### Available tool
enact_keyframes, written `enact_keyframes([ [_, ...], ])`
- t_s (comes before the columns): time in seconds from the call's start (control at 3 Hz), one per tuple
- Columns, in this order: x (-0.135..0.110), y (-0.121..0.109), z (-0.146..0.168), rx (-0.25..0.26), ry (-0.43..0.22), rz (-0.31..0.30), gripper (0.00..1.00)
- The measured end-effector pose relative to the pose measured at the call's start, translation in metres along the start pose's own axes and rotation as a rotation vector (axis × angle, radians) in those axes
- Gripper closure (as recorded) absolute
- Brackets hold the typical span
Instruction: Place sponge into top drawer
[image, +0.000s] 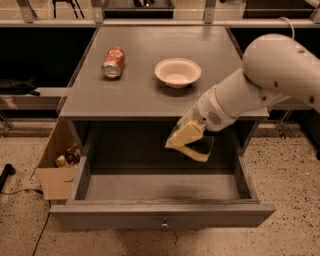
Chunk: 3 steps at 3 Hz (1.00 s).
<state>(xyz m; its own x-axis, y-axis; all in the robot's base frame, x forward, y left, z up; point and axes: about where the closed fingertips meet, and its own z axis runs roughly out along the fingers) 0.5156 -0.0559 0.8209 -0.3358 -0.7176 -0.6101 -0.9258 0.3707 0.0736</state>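
A: Sponge (201, 148): position?
B: Held in mid-air over the open top drawer (160, 214), right of centre, just below the front edge of the tabletop (150, 97). Tilted, with yellow foam edge lowest and dark green face turned to the right. Seemingly clear of the drawer floor.

A: Gripper (186, 137): position and state?
B: Located at the end of the white arm (260, 75), reaching in from the right, in front of the cabinet opening. Noted with fingers (184, 131) clamped on the sponge's upper left part, gripping it.

A: Drawer condition?
B: Pulled well out toward the camera. Fitted with a small round knob (164, 225) at the middle of the front panel.

A: Anything else to log on the tabletop?
B: Logged a red can (113, 62) lying on its side at left, and a white bowl (177, 72) upright near the centre, well apart from the can. Also an open cardboard box (55, 182) on the floor, just beside the cabinet's left side, with small contents too unclear to identify.
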Motion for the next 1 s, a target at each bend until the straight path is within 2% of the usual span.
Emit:
enact_keyframes([
  [0.33,0.031,0.015,0.028,-0.031,-0.013,0.094,1.00],
  [0.67,0.031,0.015,0.028,-0.031,-0.013,0.094,1.00],
  [1.0,0.037,0.020,0.043,-0.046,-0.010,0.092,1.00],
])
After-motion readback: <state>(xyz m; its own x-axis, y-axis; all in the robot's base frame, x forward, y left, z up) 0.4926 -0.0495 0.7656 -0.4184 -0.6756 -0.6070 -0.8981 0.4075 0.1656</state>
